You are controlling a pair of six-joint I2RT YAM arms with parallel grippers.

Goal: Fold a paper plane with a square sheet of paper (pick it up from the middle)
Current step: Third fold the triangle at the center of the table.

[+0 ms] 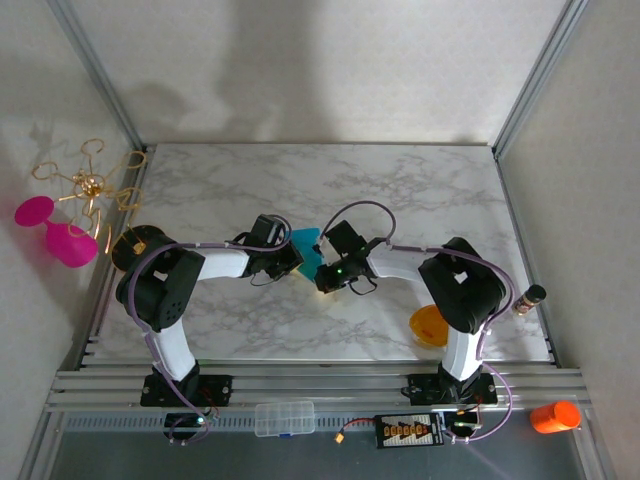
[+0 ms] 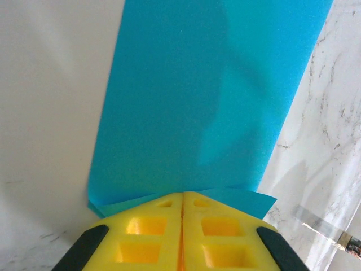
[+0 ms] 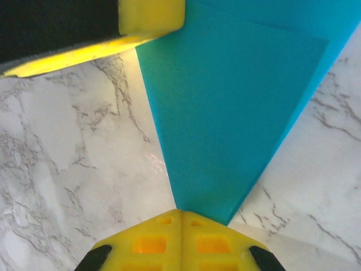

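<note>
Pinching the teal paper point(image 2: 203, 96) at one edge, the left gripper point(image 2: 182, 196) has its yellow fingers point(image 2: 144, 228) pressed together on the sheet. The right gripper point(image 3: 181, 213) is likewise clamped on a pointed folded corner, so the paper spans between the two over the middle of the marble table point(image 1: 400, 190), well apart from the orange bowl point(image 1: 428, 325)

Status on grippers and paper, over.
Left gripper shut on teal paper. Right gripper shut on it too. Paper partly folded, held between them. Orange bowl well aside.
</note>
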